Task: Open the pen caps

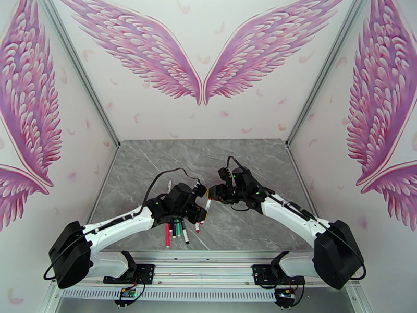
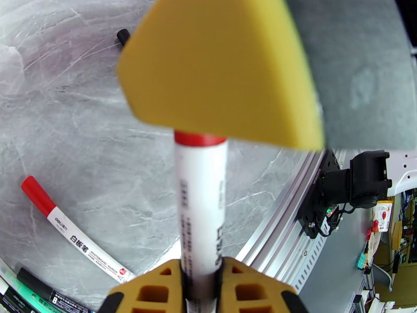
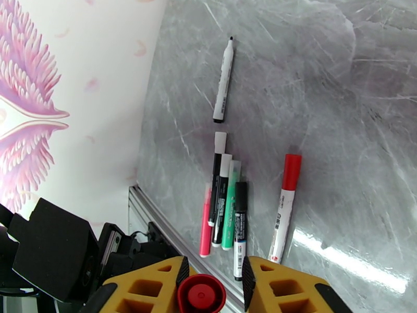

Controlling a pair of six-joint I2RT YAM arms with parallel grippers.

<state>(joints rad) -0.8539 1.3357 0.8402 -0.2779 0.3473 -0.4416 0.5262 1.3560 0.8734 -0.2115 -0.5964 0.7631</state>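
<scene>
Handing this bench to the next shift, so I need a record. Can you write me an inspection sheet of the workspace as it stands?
Surface: grey marble-look table, no spills seen.
Job's things: red cap on the held pen; a red-capped pen and a row of pens lie flat; one black pen lies uncapped.
Clutter: nothing seen.
Grippers: left pincer shut on the held pen; right pincer around the red cap, grip unclear.
Cables: black cable loops over the left arm.
Surroundings: walls painted with pink wings; metal rail at the near edge.
</scene>
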